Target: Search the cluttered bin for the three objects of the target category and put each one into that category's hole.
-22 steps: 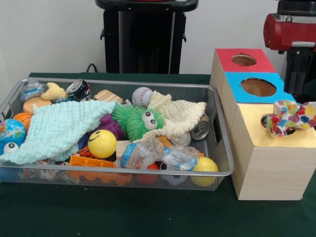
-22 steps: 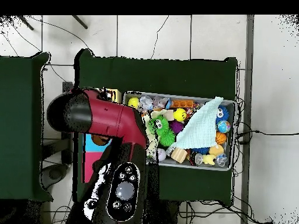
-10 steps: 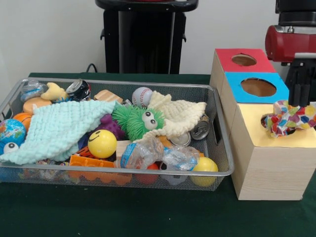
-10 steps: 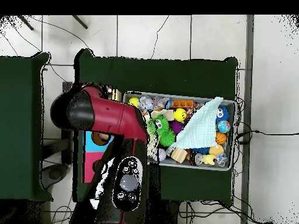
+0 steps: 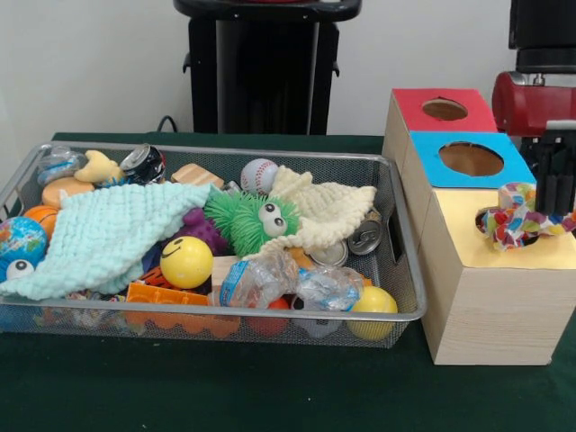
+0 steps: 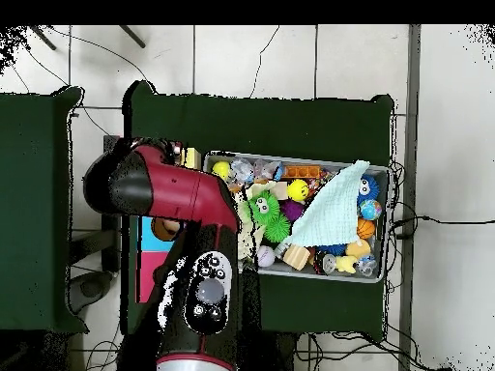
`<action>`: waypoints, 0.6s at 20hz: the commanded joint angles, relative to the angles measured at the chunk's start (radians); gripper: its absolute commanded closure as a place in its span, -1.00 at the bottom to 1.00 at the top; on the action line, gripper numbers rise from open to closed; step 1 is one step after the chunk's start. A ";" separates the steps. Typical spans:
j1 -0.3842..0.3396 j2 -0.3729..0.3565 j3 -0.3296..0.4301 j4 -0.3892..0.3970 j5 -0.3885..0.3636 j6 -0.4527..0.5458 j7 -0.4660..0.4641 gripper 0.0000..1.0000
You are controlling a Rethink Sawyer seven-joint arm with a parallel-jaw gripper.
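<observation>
The spotted cloth lies bunched over the hole in the yellow top of the wooden box, half in and half out. The gripper hangs just above it, its jaws shut, though whether they are pinching the fabric I cannot tell. If left like this, the cloth may snag on the rim and stay draped outside. The wire bin holds more cloths.

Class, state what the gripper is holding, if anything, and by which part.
Cannot be told: the gripper stands at the colourful cloth over the yellow hole, its jaws shut, its grip unclear.
</observation>
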 commanded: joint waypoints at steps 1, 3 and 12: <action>-0.021 0.084 0.058 0.063 -0.041 0.053 0.153 1.00; -0.017 0.089 0.047 0.065 -0.043 0.085 0.158 1.00; 0.010 0.121 -0.004 0.038 -0.051 0.208 0.178 1.00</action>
